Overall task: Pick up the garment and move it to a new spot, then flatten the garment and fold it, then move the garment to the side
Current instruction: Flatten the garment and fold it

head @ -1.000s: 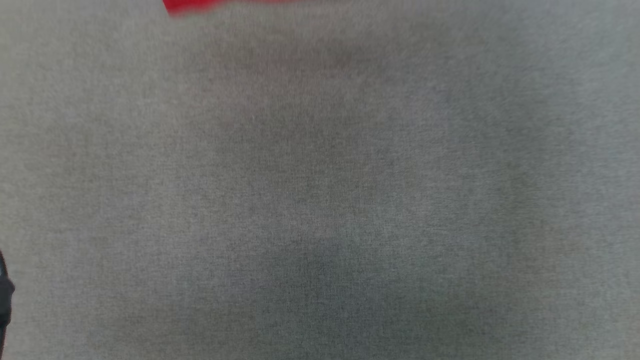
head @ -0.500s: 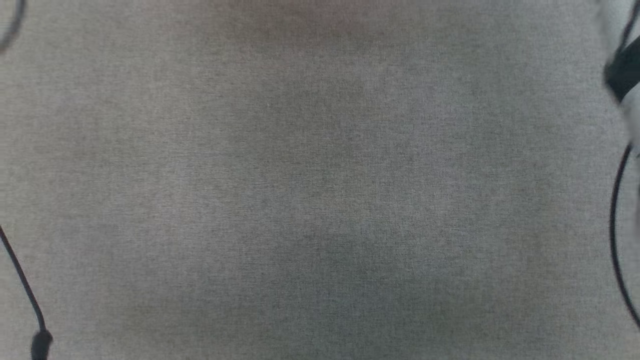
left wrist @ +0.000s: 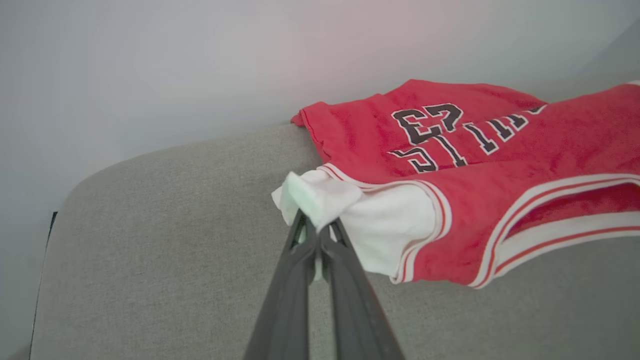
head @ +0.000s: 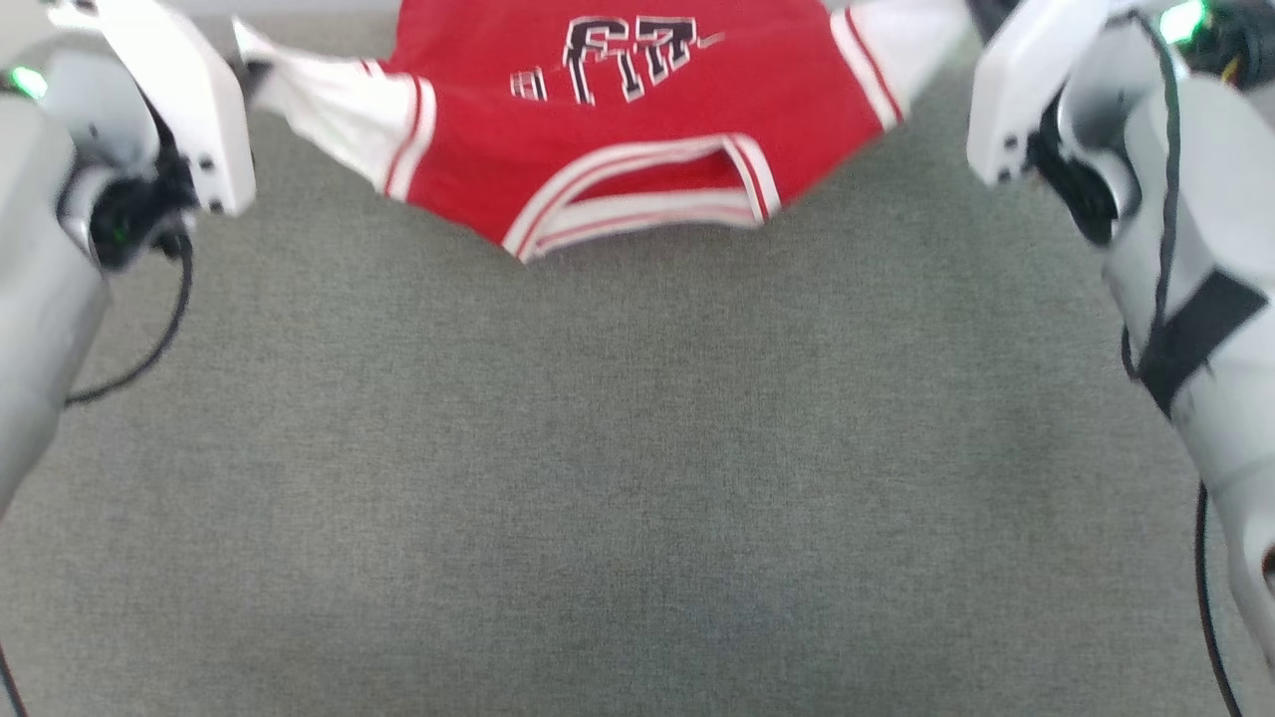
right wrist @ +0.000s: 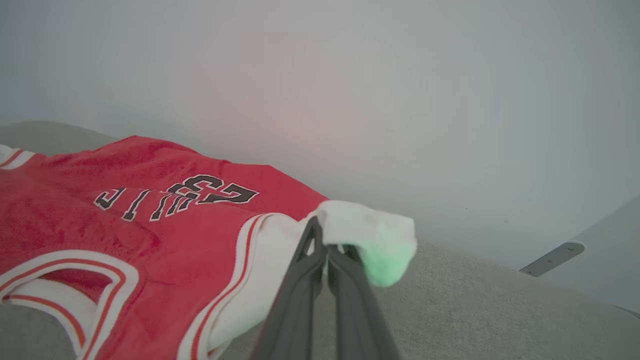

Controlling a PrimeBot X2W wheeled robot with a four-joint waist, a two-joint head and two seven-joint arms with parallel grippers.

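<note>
The garment [head: 618, 129], a red jersey with white sleeves, striped trim and black numerals, is stretched over the far side of the grey fabric surface [head: 637, 448], neck opening toward me. My left gripper [left wrist: 316, 239] is shut on the tip of one white sleeve [left wrist: 325, 200], at the upper left of the head view. On the other side, my right gripper [right wrist: 325, 252] is shut on the opposite white sleeve [right wrist: 370, 235]. The garment [left wrist: 450, 150] sags between the two grips, its body not yet laid flat on the surface [right wrist: 150, 210].
Both pale forearms flank the head view, the left arm [head: 60, 229] and the right arm [head: 1175, 219], with black cables hanging off them. A pale wall [left wrist: 200, 60] rises behind the surface, whose rounded corner [left wrist: 75, 190] lies beyond the left sleeve. A metal bracket [right wrist: 550, 259] sits at far right.
The head camera has swung: earlier it showed blurred grey fabric with a red strip or cables at the edges; now the stretched garment and both arms are in it.
</note>
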